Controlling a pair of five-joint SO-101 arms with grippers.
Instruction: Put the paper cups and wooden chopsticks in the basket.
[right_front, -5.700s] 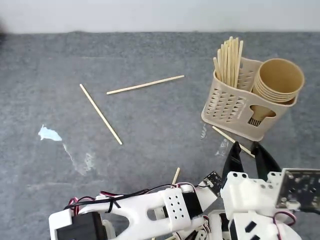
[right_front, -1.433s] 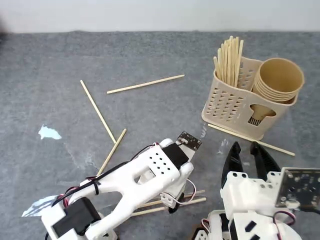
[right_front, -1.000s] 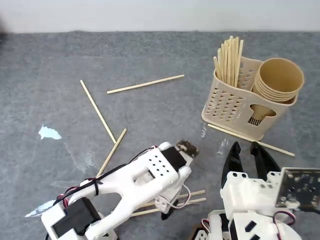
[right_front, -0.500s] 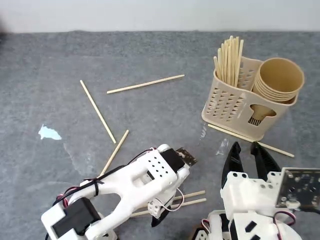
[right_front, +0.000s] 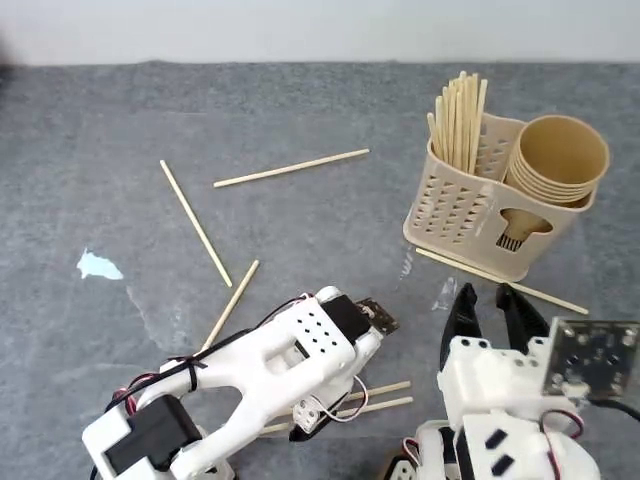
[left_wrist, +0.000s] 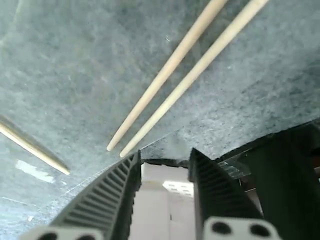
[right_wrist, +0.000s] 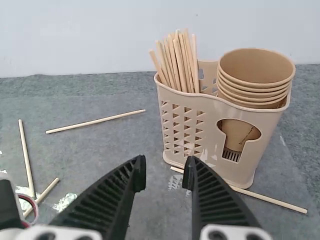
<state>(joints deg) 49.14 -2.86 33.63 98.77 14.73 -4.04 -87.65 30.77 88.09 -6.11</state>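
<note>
The beige basket (right_front: 470, 215) stands at the right, with a bundle of wooden chopsticks (right_front: 458, 120) in one compartment and stacked paper cups (right_front: 555, 160) in the other. A pair of loose chopsticks (right_front: 378, 396) lies near the front edge. My left gripper (right_front: 303, 430) hangs over their near ends, open and holding nothing; the left wrist view has that pair (left_wrist: 185, 75) just beyond the left gripper (left_wrist: 164, 157). My right gripper (right_front: 483, 310) stands open and not holding anything in front of the basket (right_wrist: 220, 135), near a chopstick (right_front: 500, 280) lying along its base.
Three more chopsticks lie on the grey mat: one (right_front: 290, 169) behind the middle, one (right_front: 195, 222) to the left, one (right_front: 230, 303) beside the left arm. A blue paper scrap (right_front: 98, 267) lies at the far left. A pale wall borders the back.
The left arm has shifted to the left, bringing its gripper over the near ends of the chopstick pair. The right arm has shifted slightly.
</note>
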